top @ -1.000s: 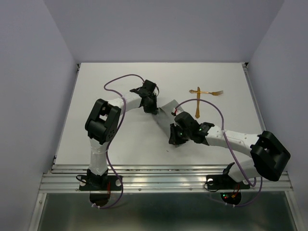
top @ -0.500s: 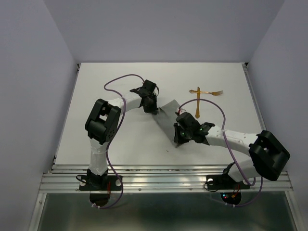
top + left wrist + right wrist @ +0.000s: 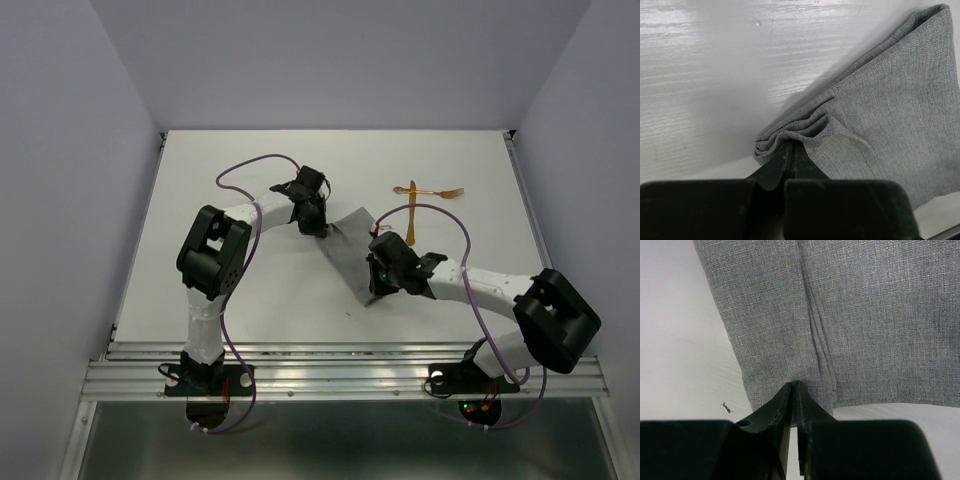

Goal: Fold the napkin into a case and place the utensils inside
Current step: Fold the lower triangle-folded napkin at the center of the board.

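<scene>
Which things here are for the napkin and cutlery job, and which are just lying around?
For the job:
- the plain grey cloth napkin, pinched by the left hand and the right hand
- the two thin shiny golden utensils, lying crossed, apart from the cloth

Just lying about:
- the tiny dark scrap on the white table, near the cloth's edge

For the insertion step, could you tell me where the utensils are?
Top view: the utensils lie crossed on the table, right of centre, just beyond the napkin.
</scene>
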